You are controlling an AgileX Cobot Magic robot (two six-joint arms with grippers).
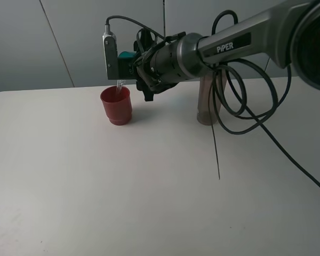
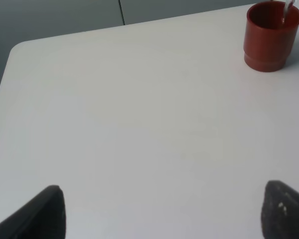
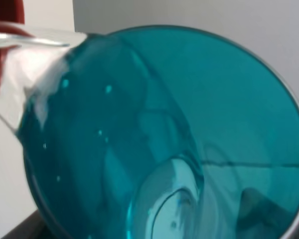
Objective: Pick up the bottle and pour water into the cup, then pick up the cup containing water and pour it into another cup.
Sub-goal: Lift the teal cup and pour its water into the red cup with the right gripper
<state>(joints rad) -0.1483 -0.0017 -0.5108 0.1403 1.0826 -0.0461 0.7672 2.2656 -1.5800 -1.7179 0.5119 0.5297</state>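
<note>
My white table (image 1: pixel 96 202) fills the high view. The right arm (image 1: pixel 224 48) reaches in from 3 o'clock across its far side. The smoky bottle (image 1: pixel 205 106) stands upright at about 1 o'clock from the table's middle, partly behind that arm. The red cup (image 1: pixel 116 105) sits upright at 11 o'clock. Just above its rim my right gripper (image 1: pixel 132 57) is clamped on the tipped teal tumbler (image 3: pixel 189 124), and a thin stream of water (image 1: pixel 119 85) falls into the red cup. My left gripper (image 2: pixel 164 214) hangs over the table, fingers spread wide, holding nothing.
</note>
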